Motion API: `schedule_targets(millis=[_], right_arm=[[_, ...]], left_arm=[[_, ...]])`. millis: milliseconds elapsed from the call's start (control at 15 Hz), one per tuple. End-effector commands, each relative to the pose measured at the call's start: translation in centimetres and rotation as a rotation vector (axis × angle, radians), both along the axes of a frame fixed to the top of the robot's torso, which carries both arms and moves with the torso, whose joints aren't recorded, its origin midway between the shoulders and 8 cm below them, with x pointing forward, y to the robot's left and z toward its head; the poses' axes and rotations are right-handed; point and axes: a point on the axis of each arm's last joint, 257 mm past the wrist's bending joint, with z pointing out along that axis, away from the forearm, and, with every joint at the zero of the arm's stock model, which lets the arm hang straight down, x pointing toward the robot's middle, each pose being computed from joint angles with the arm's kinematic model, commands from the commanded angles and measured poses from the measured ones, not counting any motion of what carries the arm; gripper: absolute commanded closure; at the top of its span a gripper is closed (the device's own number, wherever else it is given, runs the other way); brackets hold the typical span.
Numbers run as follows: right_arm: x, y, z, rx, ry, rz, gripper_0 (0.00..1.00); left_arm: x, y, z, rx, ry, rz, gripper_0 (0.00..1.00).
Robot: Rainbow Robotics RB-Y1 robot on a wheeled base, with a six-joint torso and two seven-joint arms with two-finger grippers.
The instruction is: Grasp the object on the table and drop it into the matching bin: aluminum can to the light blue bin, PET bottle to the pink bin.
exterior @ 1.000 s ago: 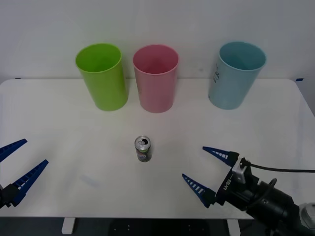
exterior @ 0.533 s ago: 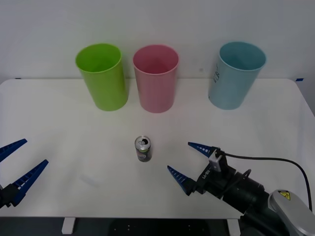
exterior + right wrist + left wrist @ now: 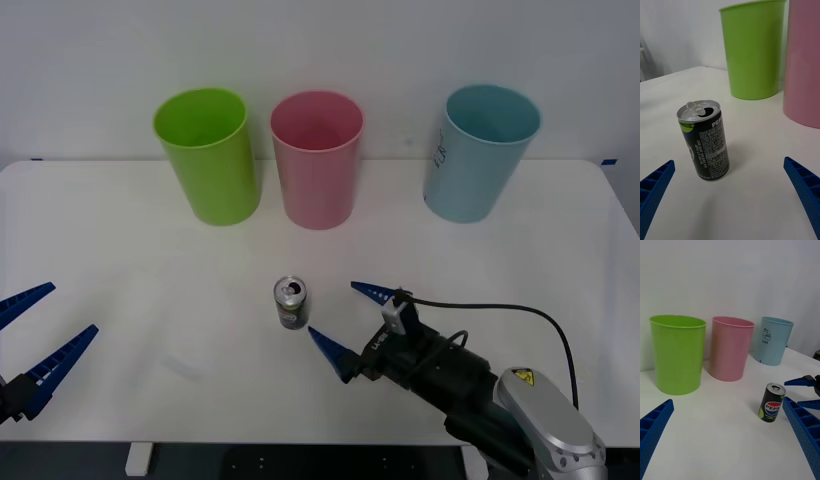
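Right now you are looking down at the white table (image 3: 120,240) with the aluminum can (image 3: 291,303) standing upright near its middle, silver top facing up with its opening showing. Your right gripper (image 3: 348,320) is sitting just beside the can at its 4 o'clock, blue fingers spread wide apart, tips pointing toward the can without touching it. From the right wrist view the can (image 3: 706,139) is standing between and beyond the two fingertips, its small side print too fine to read. Your left gripper (image 3: 32,333) is waiting at the table's 8 o'clock edge, fingers also apart, and its body is cut off by the frame. Along the far side, three bins are standing: the lime green bin (image 3: 207,155) at 11 o'clock, the pink bin (image 3: 317,158) at 12 o'clock, and the light blue bin (image 3: 478,150) at 1 o'clock. From the left wrist view the can's side (image 3: 772,402) is showing a red and blue mark.
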Motion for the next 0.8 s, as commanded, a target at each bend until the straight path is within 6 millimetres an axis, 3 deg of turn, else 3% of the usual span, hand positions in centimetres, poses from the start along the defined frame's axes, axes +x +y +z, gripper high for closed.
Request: schedule_targets(millis=[67,800], right_arm=[[0.3,1.6,-0.3,-0.004,0.006,-0.004,0.00],[2.5,6.3,-1.6,-0.023,0.037,0.036,0.00]], left_arm=[[0.0,0.0,0.0,0.000,0.000,0.000,0.00],[0.0,0.0,0.0,0.000,0.000,0.000,0.00]])
